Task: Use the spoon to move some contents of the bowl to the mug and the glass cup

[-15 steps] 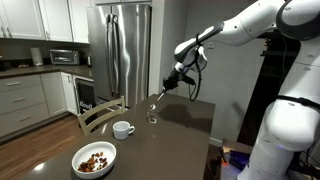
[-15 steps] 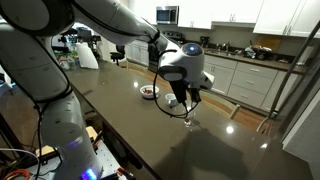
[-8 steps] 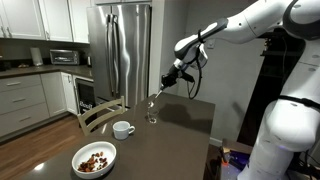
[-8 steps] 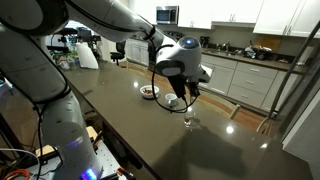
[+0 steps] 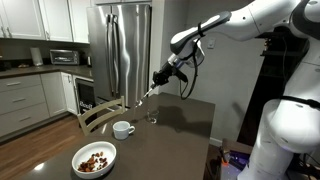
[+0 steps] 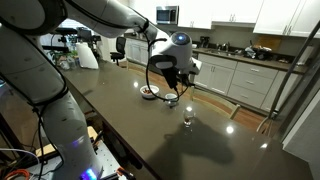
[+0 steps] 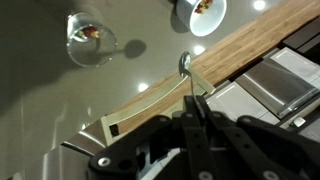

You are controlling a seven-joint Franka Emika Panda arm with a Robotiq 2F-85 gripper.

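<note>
Nearest, in the wrist view, we find the gripper (image 7: pixel 193 108) clamped on the handle of the spoon (image 7: pixel 188 75), held aloft, its long axis running straight out from the fingers, bowl-end foremost and angled down. Beyond, the glass (image 7: pixel 72 45) holds a few contents (image 7: pixel 91 33). The spoon has lifted clear of that glass since a second ago, so we judge that delivery made.

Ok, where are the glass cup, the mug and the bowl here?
glass cup (image 7: pixel 92 52), wrist view, clear side wall.
mug (image 5: pixel 122 129), an exterior view, white body.
bowl (image 5: pixel 110 154), an exterior view, right rim.
</note>
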